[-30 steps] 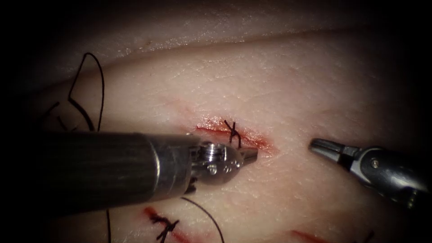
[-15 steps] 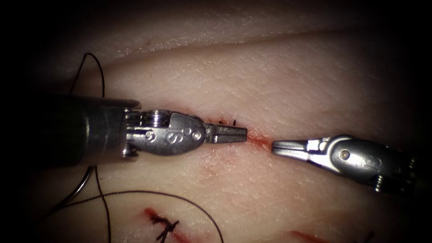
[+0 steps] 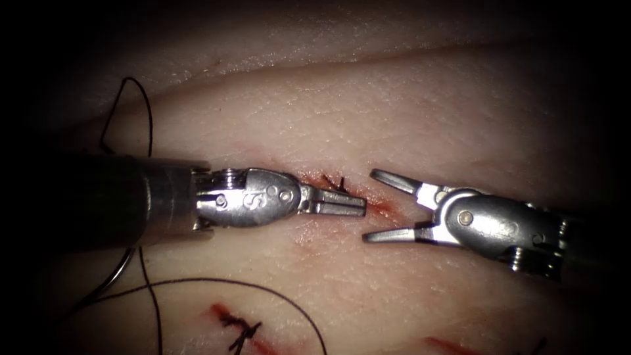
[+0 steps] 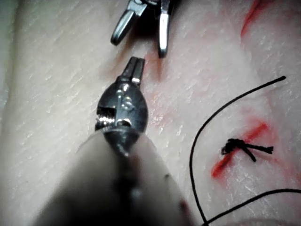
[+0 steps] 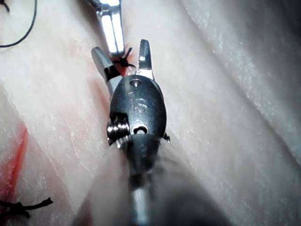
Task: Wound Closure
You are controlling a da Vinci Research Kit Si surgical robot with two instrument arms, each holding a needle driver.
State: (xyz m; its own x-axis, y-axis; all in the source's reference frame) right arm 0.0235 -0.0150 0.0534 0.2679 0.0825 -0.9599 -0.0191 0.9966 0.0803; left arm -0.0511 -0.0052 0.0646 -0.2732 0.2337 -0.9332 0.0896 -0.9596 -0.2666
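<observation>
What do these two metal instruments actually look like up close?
Each is a long dark shaft ending in a small, shiny silver tool with a rounded, teardrop wrist, visible pins and two slim tapered jaws. The left tool and right tool carry stamped markings on the wrist; the right's jaws are ridged inside.

Central spotlight, heavy dark vignette

endoscope: above and in front of the cut (image 3: pixel 342 194) | wrist views: very close, along each shaft | shared: knot (image 3: pixel 336 183), both tools' tips
</observation>
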